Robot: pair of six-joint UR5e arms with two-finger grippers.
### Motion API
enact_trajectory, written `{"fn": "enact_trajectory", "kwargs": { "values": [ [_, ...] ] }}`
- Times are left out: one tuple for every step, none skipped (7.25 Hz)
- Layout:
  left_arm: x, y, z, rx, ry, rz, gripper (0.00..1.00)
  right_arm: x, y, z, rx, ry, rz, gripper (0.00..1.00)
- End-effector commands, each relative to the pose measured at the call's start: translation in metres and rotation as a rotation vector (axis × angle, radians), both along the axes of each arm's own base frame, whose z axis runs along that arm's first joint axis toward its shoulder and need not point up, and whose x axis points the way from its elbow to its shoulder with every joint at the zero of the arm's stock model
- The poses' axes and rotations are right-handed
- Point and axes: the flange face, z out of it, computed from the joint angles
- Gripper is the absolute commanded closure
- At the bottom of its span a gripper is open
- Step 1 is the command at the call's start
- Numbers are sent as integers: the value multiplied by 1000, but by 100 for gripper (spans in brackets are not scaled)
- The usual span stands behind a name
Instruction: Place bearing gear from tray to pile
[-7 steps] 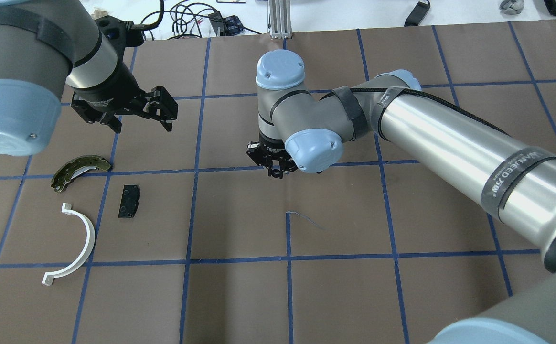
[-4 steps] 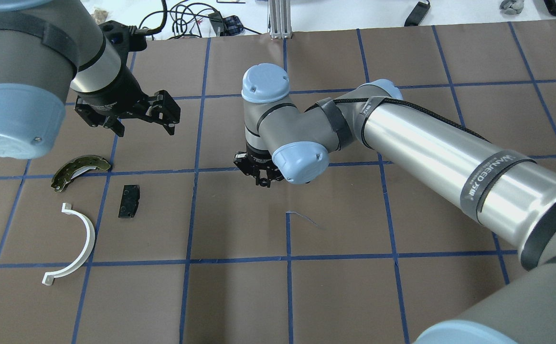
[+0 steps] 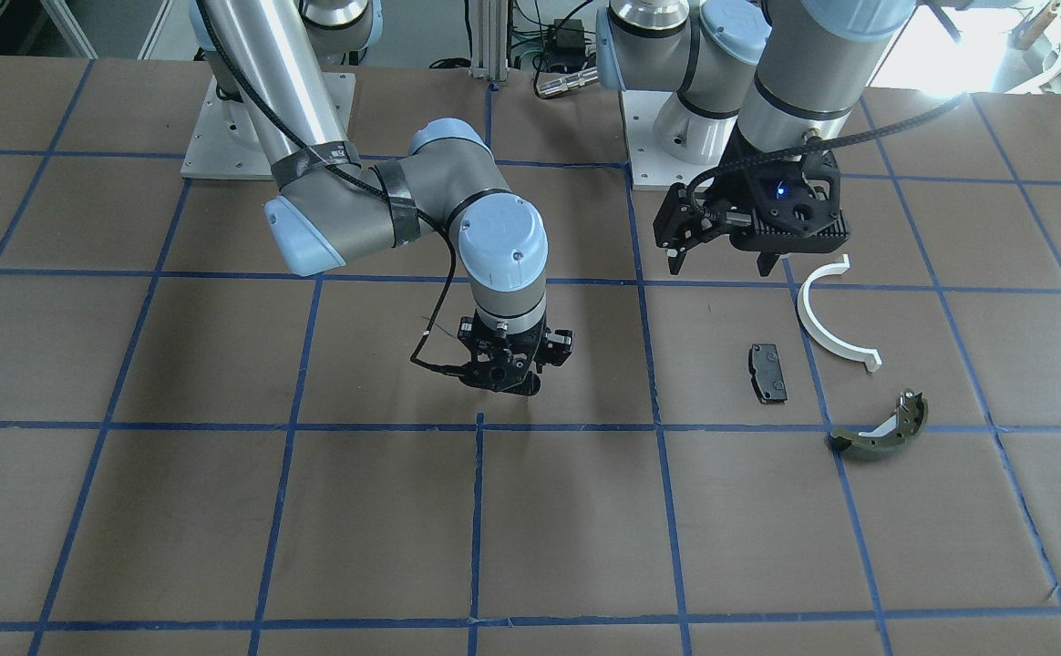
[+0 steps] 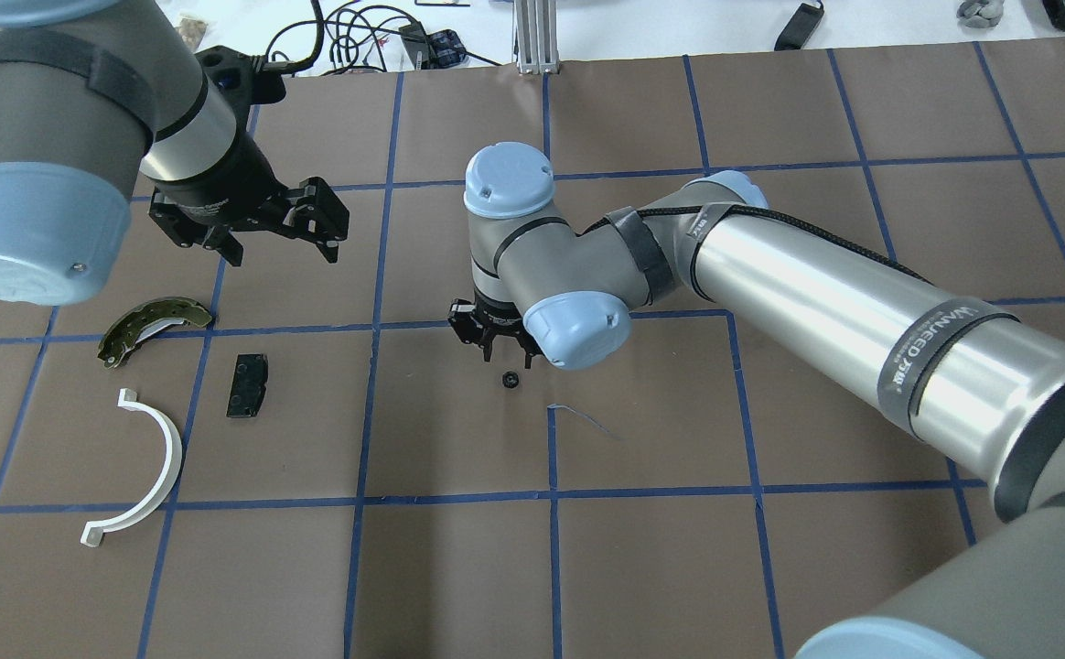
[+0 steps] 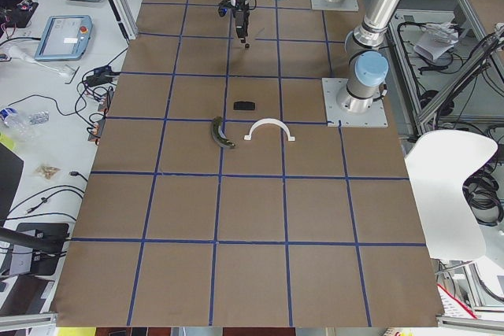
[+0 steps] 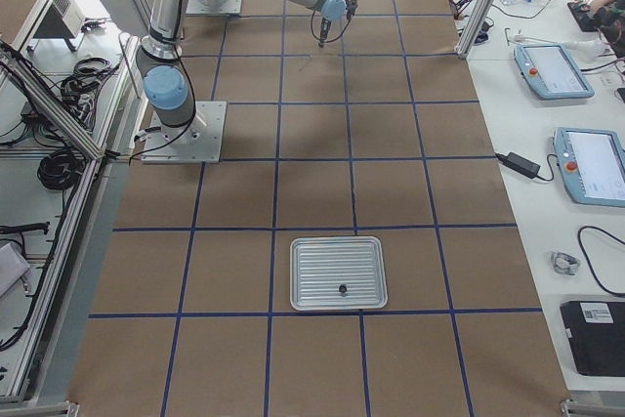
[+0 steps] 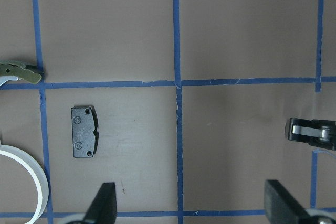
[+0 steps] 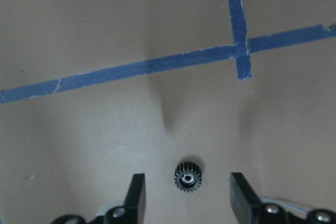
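Note:
The bearing gear (image 4: 510,379), small, black and toothed, lies on the brown table paper under my right gripper (image 4: 499,340). The right wrist view shows the gear (image 8: 188,176) loose between the open fingers (image 8: 137,195), which do not touch it. The pile sits to the left: an olive-green shoe (image 4: 153,322), a black pad (image 4: 247,385) and a white half-ring (image 4: 153,476). The gear is over one grid square right of the pad. My left gripper (image 4: 276,240) hovers open and empty above the pile. Its wrist view shows the pad (image 7: 84,130).
A ribbed metal tray (image 6: 339,272) stands far off on the robot's right end of the table, with one small dark part (image 6: 342,288) in it. Blue tape lines grid the table. Cables and tools lie beyond the far edge (image 4: 377,37).
My right gripper moved left, then opened; the gear now lies on the table below it. My left gripper shifted slightly away from the pile.

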Motion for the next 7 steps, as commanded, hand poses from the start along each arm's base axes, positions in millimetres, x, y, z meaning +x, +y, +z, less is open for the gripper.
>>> {"fn": "enact_trajectory", "kwargs": {
  "values": [
    [0,-4,-7,14,5,1,0,-47,-26,33,-42,-16,15,0],
    [-1,-10,-16,32,3,8,0,-95,-40,59,-33,-14,55,0],
    [-9,-21,-21,23,5,0,0,-148,-49,85,-22,8,102,0],
    [-34,-23,-38,49,-6,-42,0,-201,-54,104,-18,55,171,0],
    [-69,-22,-64,95,-14,-32,0,-244,-56,116,-1,121,232,0],
    [-98,-24,-94,123,-16,31,0,-292,-60,125,17,195,293,0],
    [-131,-24,-135,142,-17,42,0,-347,-64,130,31,188,324,0]
  ]
}}
